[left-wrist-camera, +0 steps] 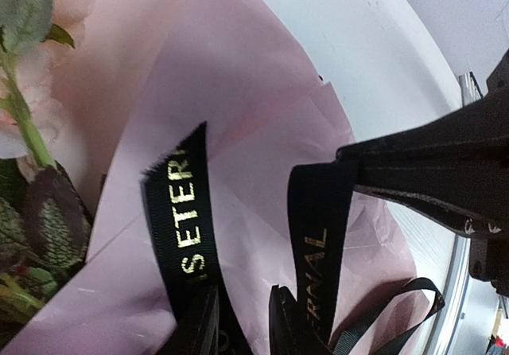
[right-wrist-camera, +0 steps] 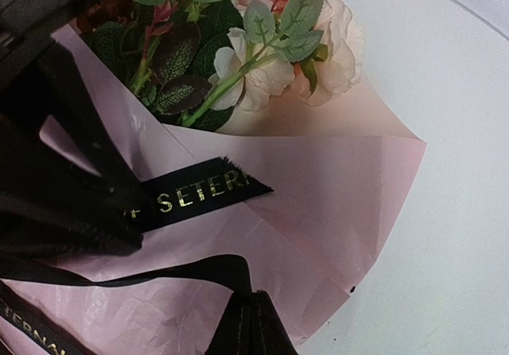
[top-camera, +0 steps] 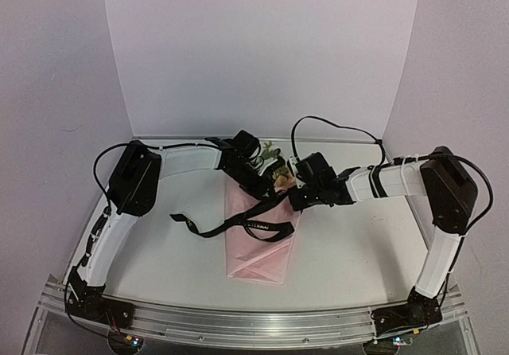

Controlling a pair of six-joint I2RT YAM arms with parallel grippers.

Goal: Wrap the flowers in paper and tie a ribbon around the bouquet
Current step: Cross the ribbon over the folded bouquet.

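The left end effector (left-wrist-camera: 350, 168) is open around one ribbon (left-wrist-camera: 318, 236) strand, the right end effector (right-wrist-camera: 131, 212) grips the other end, both above the bouquet (top-camera: 262, 247), which points away from the arms' bases.

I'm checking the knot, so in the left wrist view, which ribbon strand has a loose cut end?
The left strand, lettered S ETER: its frayed tip lies free on the paper. The other strand runs up into the right pincer.

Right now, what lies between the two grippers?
In the top external view, the bouquet's wide end: flowers in pink paper, the black ribbon just below, between left gripper and right gripper.
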